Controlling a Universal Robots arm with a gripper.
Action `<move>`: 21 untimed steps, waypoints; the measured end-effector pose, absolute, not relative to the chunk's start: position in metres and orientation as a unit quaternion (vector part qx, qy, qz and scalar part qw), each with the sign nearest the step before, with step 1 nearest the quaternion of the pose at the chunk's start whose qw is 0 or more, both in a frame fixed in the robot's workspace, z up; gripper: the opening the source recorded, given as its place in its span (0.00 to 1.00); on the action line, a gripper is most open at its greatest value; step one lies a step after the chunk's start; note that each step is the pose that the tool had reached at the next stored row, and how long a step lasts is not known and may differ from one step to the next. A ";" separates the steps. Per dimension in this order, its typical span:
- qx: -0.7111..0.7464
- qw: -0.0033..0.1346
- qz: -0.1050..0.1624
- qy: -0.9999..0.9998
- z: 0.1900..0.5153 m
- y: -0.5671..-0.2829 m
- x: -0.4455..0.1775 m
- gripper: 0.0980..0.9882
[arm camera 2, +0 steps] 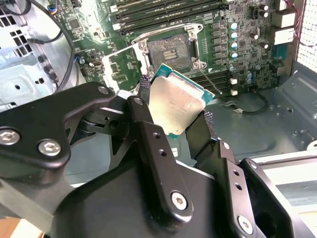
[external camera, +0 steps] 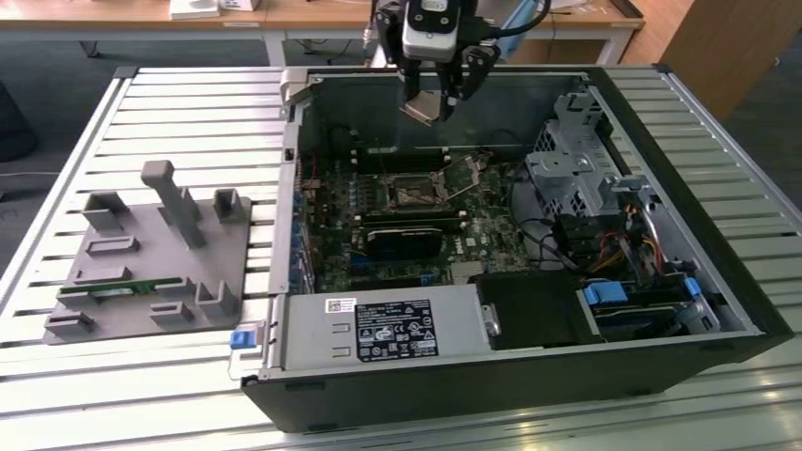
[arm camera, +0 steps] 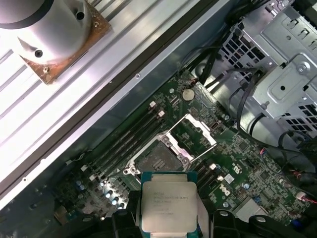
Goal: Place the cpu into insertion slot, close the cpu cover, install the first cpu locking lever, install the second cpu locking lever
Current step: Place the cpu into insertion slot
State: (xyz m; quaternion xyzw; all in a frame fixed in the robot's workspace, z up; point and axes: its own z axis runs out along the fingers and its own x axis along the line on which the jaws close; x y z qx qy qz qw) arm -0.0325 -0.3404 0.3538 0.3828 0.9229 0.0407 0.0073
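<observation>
Currently grasping the cpu (arm camera 2: pixel 178 106) by two opposite edges, clenched between the black fingers (arm camera 2: pixel 148 134) of the gripper (arm camera 2: pixel 174 113), with the silvery lid turned towards both wrist cameras. Hanging at a tilt, one corner lowest, above the open computer case (external camera: pixel 701 310) in the exterior view, well apart from the motherboard (external camera: pixel 376 225) below. Not yet seated in the insertion slot (arm camera: pixel 158 161), seen bare with its contact field exposed, nor shut under the cpu cover (arm camera: pixel 201 129), standing open at the slot's right-hand edge in the exterior view. Judged risky on three counts: could slip or twist in so thin an edge grip, then meet the slot askew and bend the contacts; could arrive rotated against the slot's keying unless squared up first; could clip the raised cover frame on the way down and get knocked out of line or dropped onto the board.
</observation>
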 end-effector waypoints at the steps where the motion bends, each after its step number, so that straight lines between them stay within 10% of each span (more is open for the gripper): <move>1: 0.386 0.007 0.041 0.922 0.354 -0.340 -0.032 0.49; 21: 0.440 0.010 0.040 0.897 0.354 -0.340 -0.032 0.49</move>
